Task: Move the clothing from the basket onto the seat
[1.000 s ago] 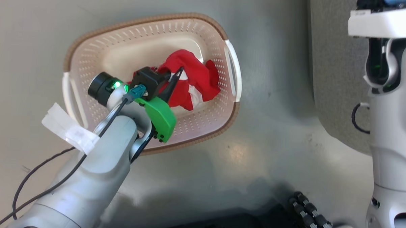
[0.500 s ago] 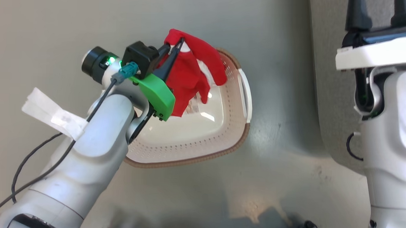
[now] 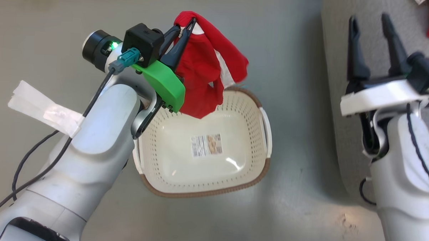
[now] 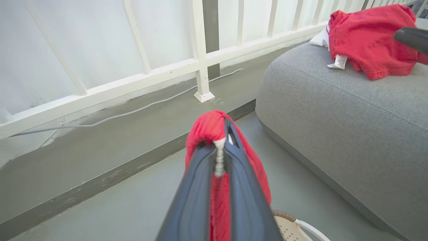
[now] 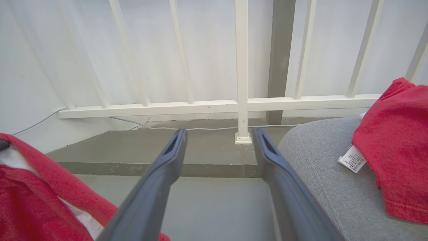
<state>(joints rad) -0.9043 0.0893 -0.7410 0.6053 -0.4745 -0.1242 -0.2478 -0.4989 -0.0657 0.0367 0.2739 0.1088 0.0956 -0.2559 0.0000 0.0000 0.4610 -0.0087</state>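
— Left gripper (image 3: 186, 25), two long dark fingers pressed tight together, is clamped on a bright red soft fabric garment with white trim (image 3: 201, 80), pinching a bunched fold right at the top!
— And where does that garment hang?
— Up in the air, draping down from the fingertips above the far rim of the small cream-white perforated plastic basket with a brown woven-look rim (image 3: 205, 192). Its lowest corner dangles over that edge.
— What shows inside the basket?
— A paper label (image 3: 206, 145), flat on the bottom. The basket sits on the grey floor (image 3: 292, 48).
— The other arm?
— Right gripper (image 3: 369, 19) has its fingers spread wide apart, floor and railing showing between them, up by the edge of the very large grey woven-fabric seat cushion (image 3: 338, 85), which lies to the basket's right.
— Anything on the seat?
— Yes, a second bright red garment (image 4: 371, 40) lies crumpled on top of the cushion, a small white tag (image 4: 340, 61) sticking out at its side. Behind, a white railing (image 4: 200, 60) runs along the pale wall, with a thin cable (image 4: 133, 112) on the ledge at its foot.
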